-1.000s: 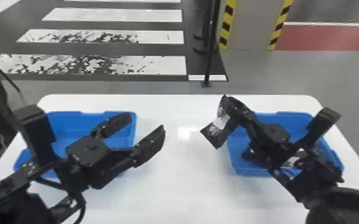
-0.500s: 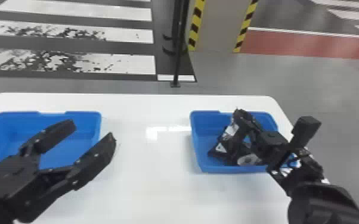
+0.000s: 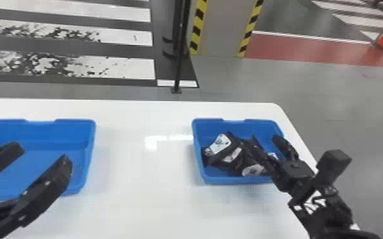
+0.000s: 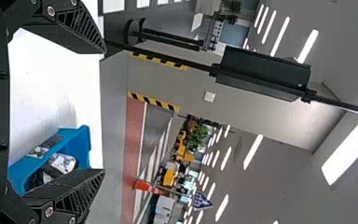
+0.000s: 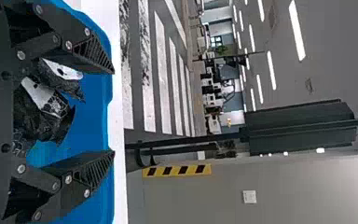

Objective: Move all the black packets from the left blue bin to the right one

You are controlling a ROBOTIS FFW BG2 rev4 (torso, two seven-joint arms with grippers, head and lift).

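Fingers (image 3: pixel 284 147) spread, the right gripper (image 3: pixel 264 139) hangs over black packets (image 3: pixel 227 155) in the right blue bin (image 3: pixel 232 180). The left gripper (image 3: pixel 43 154) likewise gapes.

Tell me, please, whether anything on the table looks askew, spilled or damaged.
Nothing stands out. The left blue bin and right blue bin stand upright on the white table, and the black packets lie loosely piled within the right one, with no visible spill.

Left blue bin (image 3: pixel 63 135) partly off-frame
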